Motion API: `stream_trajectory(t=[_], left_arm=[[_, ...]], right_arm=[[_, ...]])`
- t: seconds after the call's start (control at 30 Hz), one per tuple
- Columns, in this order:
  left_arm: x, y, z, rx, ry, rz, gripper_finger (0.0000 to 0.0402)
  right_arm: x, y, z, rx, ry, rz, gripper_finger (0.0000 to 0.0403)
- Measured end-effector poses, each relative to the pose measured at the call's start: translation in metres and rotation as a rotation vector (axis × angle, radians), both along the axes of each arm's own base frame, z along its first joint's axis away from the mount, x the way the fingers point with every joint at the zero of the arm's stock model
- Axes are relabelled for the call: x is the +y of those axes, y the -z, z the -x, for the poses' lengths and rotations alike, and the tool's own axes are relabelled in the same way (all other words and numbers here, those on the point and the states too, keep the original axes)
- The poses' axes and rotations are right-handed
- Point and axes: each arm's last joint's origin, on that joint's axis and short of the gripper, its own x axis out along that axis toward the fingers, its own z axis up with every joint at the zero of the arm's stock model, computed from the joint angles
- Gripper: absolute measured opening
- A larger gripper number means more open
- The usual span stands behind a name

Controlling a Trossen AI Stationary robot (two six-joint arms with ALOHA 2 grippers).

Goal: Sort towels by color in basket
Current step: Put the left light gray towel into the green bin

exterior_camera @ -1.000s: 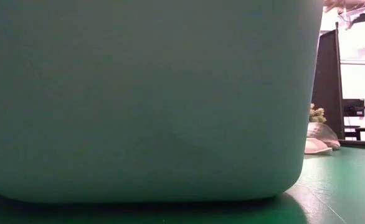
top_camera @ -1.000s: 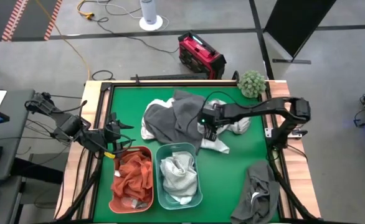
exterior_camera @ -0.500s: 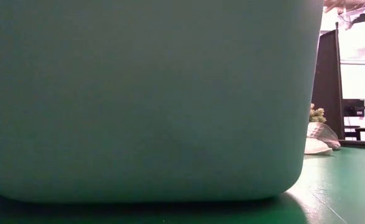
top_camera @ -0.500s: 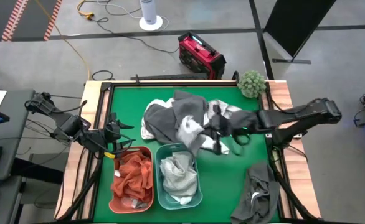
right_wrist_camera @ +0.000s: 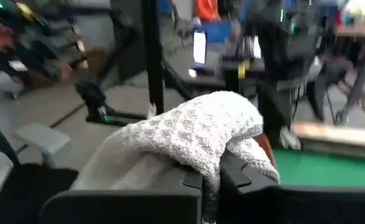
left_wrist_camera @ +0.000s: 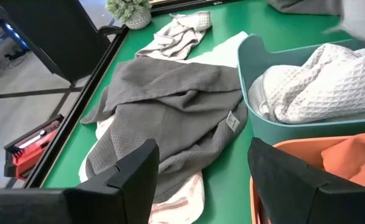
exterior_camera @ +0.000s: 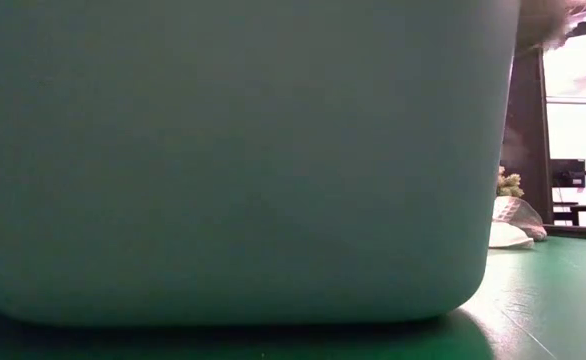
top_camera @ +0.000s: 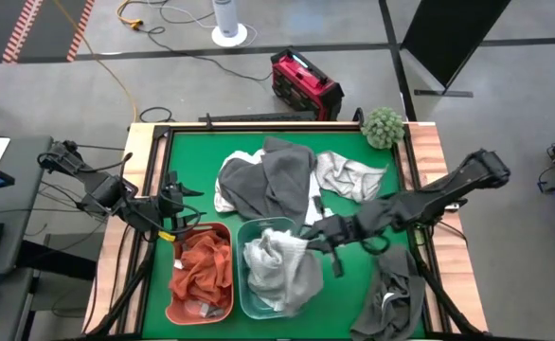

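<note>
My right gripper (top_camera: 317, 239) is shut on a light grey waffle towel (top_camera: 292, 270) over the teal basket (top_camera: 242, 296), which holds more light grey towels. Rust-orange towels (top_camera: 202, 270) fill the orange basket (top_camera: 170, 301) beside it. A dark grey towel (top_camera: 273, 175) lies heaped on a white towel (top_camera: 223, 201) at mid-table, and another light grey towel (top_camera: 349, 175) lies to their right. My left gripper (top_camera: 178, 204) stands open at the table's left edge, touching nothing. My right gripper pinches a bunched fold of the light grey towel (right_wrist_camera: 217, 158) between its two fingers. The fingers lie about level and come from the table's right. The cloth drapes over the fingertips (right_wrist_camera: 189, 180) and hangs slack below them, over the teal basket.
A small potted plant (top_camera: 384, 126) stands at the far right corner. One more dark grey towel (top_camera: 396, 294) lies at the near right edge. In the low view the teal basket's wall (exterior_camera: 233, 160) fills nearly the whole picture.
My right gripper has risen from the mid-table pile, tipped from pointing down to about level, and swung toward the near edge and left. The light grey towel has come up clear of the table with it and now hangs over the teal basket.
</note>
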Motion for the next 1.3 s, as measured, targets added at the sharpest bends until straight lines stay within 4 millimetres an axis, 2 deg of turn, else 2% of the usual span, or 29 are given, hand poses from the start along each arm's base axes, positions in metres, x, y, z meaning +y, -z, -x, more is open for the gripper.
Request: stream_trajectory(t=[0.17,0.27,0.37,0.47,0.67,0.87,1.0,1.3], left_arm=[[0.0,0.0,0.0,-0.001,0.0,0.0,0.0235],[0.0,0.0,0.0,0.0,0.0,0.0,0.0235],[0.0,0.0,0.0,0.002,0.0,-0.002,0.0235],[0.0,0.0,0.0,0.003,0.0,-0.003,0.0235],[0.0,0.001,0.0,0.005,-0.001,-0.003,0.0235],[0.0,0.001,0.0,0.006,-0.001,-0.003,0.0235],[0.0,0.001,0.0,0.007,-0.002,-0.003,0.0235],[0.0,0.001,0.0,0.006,-0.002,-0.002,0.0235]], right_arm=[[0.0,0.034,-0.035,0.062,0.047,-0.03,0.0025],[0.0,0.045,-0.051,0.084,0.049,-0.03,0.003],[0.001,0.046,-0.064,0.065,0.049,-0.021,0.0031],[0.005,0.034,-0.071,-0.011,0.038,0.028,0.0027],[0.007,-0.013,-0.074,-0.18,0.015,0.109,0.003],[0.012,-0.026,-0.073,-0.268,-0.095,0.135,0.0029],[0.012,-0.012,-0.073,-0.116,-0.089,0.115,0.0031],[0.008,0.049,-0.071,0.407,0.148,0.092,0.0028]])
